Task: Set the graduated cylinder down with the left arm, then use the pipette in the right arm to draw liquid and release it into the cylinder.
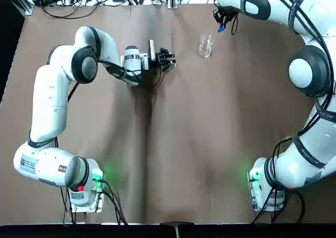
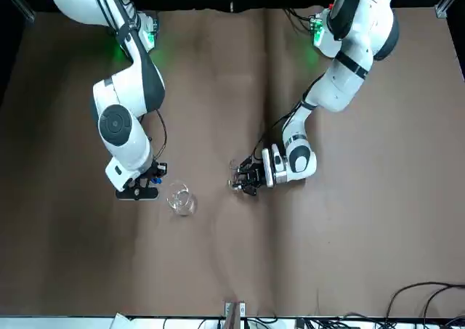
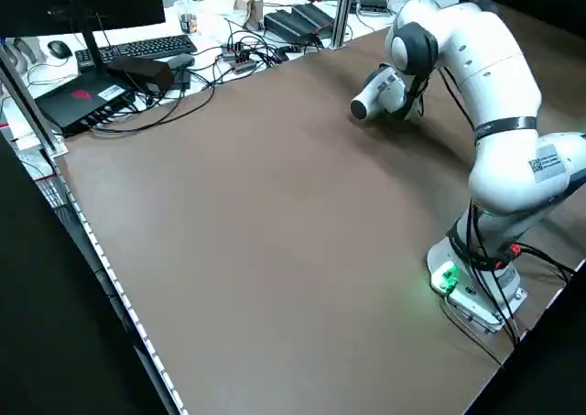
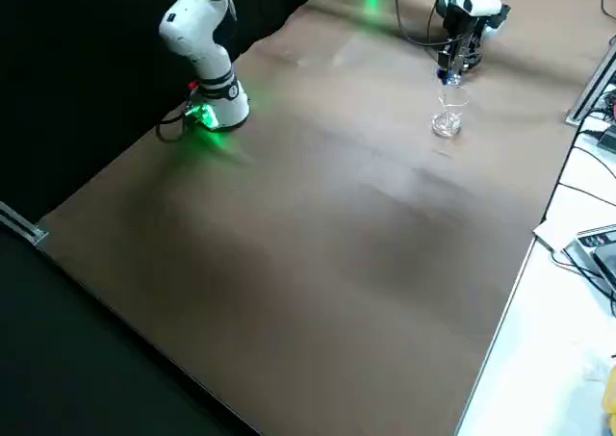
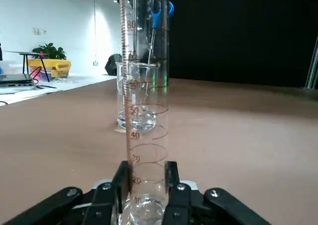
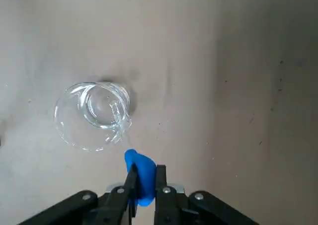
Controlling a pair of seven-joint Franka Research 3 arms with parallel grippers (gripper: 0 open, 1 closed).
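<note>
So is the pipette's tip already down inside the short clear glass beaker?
Yes: in the right wrist view the right hand holds the blue-bulbed pipette with its tip inside the short clear glass beaker.

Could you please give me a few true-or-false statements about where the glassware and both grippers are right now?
1. The left gripper is shut on the graduated cylinder, which stands upright. True.
2. The right gripper is empty. False: it pinches the pipette by its blue bulb.
3. The beaker lies on its side. False: it stands upright.
4. The pipette's tip is at the beaker. True.
</note>
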